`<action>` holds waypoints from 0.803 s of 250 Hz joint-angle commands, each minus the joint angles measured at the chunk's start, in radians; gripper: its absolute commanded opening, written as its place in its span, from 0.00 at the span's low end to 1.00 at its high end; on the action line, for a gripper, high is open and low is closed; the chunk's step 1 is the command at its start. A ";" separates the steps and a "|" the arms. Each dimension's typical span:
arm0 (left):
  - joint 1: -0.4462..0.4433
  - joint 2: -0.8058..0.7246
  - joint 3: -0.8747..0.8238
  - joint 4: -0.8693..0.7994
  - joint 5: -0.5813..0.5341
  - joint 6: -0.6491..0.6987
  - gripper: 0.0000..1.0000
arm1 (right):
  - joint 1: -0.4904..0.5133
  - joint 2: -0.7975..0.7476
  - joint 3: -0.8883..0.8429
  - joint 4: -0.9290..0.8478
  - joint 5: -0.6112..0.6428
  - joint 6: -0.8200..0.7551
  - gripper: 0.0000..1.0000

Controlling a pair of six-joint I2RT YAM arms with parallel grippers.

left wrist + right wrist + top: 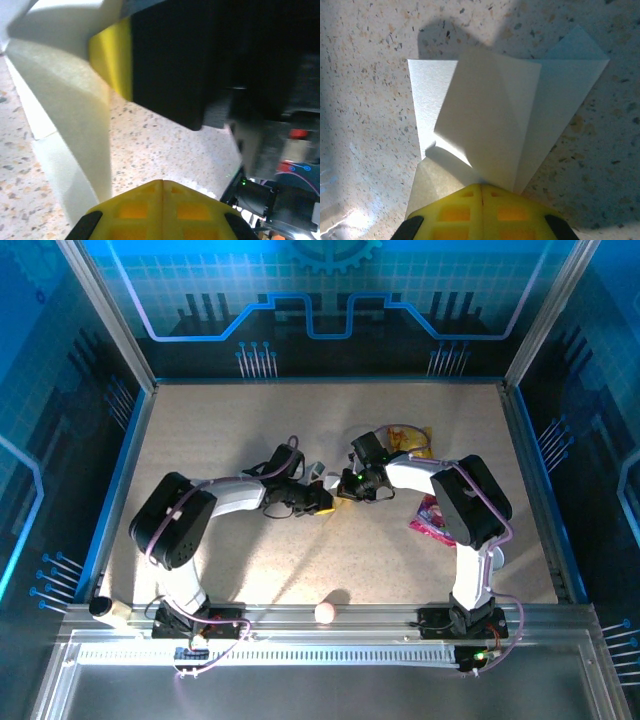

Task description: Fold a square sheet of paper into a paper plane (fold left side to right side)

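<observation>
The square sheet of paper point(485, 115) is folded into a narrow white shape with several layers fanning out from a point, like a paper plane. My right gripper point(481, 187) is shut on its pointed end, above the speckled table. In the left wrist view the paper point(65, 115) stands as a white wedge at the left, with a yellow finger point(112, 60) of the right gripper on it. My left gripper point(162, 184) is shut at the paper. From above, the left gripper point(322, 502) and right gripper point(343, 490) meet at the table's middle.
A yellow snack packet point(410, 440) lies behind the right arm. A pink wrapper point(430, 518) lies by that arm's elbow. A small pale ball point(326, 612) rests at the front rail, and a roll point(100, 608) sits at the near left corner. Blue walls ring the table.
</observation>
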 commanded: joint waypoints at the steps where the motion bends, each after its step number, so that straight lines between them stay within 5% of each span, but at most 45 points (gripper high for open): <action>1: -0.006 0.028 0.022 -0.070 -0.034 0.026 0.00 | 0.022 0.066 -0.015 -0.127 0.040 -0.013 0.06; 201: -0.007 0.123 0.027 -0.111 -0.071 0.052 0.00 | 0.024 0.054 0.030 -0.148 0.043 -0.032 0.06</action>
